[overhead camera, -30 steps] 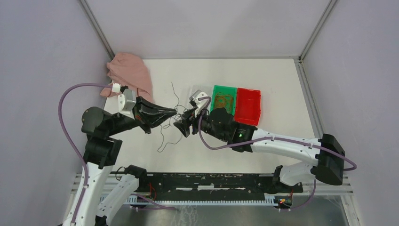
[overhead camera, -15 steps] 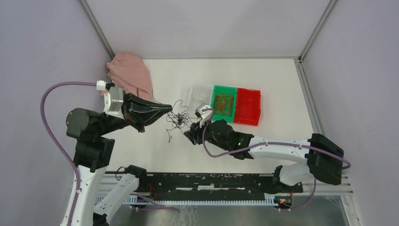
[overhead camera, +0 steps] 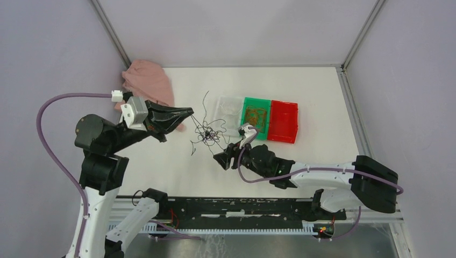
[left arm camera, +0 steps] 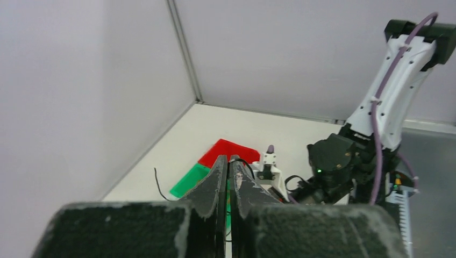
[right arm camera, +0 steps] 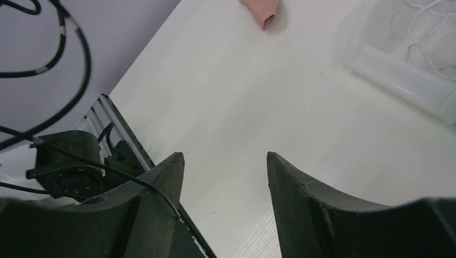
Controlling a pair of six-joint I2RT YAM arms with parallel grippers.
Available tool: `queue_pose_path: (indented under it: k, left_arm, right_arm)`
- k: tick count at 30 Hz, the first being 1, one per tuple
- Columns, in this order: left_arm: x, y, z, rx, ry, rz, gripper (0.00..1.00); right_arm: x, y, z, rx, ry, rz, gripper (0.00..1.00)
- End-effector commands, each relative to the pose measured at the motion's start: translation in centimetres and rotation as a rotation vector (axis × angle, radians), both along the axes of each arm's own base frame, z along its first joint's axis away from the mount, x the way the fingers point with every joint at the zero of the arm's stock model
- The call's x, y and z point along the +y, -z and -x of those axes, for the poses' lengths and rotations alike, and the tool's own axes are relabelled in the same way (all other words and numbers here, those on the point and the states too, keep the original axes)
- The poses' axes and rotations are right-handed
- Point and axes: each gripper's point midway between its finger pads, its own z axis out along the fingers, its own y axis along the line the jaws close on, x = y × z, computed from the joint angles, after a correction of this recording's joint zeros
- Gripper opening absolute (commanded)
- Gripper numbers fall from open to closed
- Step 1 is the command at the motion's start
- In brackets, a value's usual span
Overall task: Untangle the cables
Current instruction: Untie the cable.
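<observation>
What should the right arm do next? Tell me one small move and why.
Probably move the right gripper to a loose strand of the cables and close on it: the left gripper is shut on the tangle, while the right one stands open near it, holding nothing.

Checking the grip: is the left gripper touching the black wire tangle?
Touching. Top view: the shut left gripper pinches a strand; the wire tangle trails from its tips.
</observation>
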Motion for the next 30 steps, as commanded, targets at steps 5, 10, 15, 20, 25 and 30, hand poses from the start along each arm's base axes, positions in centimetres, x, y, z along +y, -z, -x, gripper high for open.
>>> queue_pose_path:
  k: [5,10,15,20,25,30]
  left_arm:
    - [1.4,-4.1,3.1,-0.374,-0.039,-0.089,0.03]
    - [0.1,-0.7,3.7,-0.205,0.089,-0.094,0.03]
    - [-0.2,1.1,3.7,-0.143,0.124,-0.106,0.03]
    - [-0.3,1.5,3.6,-0.121,0.13,-0.101,0.03]
    - [-0.4,1.0,3.9,-0.108,0.142,-0.083,0.03]
    - [-0.5,0.5,4.0,-0.101,0.147,-0.063,0.03]
  right_arm:
    - [0.2,-2.0,1.6,0.109,-0.068,0.024,0.74]
    - [1.3,-11.0,2.8,-0.057,-0.213,-0.054,0.8]
    - [1.7,-16.4,3.9,-0.131,-0.292,-0.116,0.8]
    - [2.1,-17.9,4.0,-0.149,-0.306,-0.137,0.77]
    - [3.2,-17.6,4.4,-0.144,-0.351,-0.139,0.72]
    - [4.4,-17.6,4.6,-0.142,-0.389,-0.145,0.71]
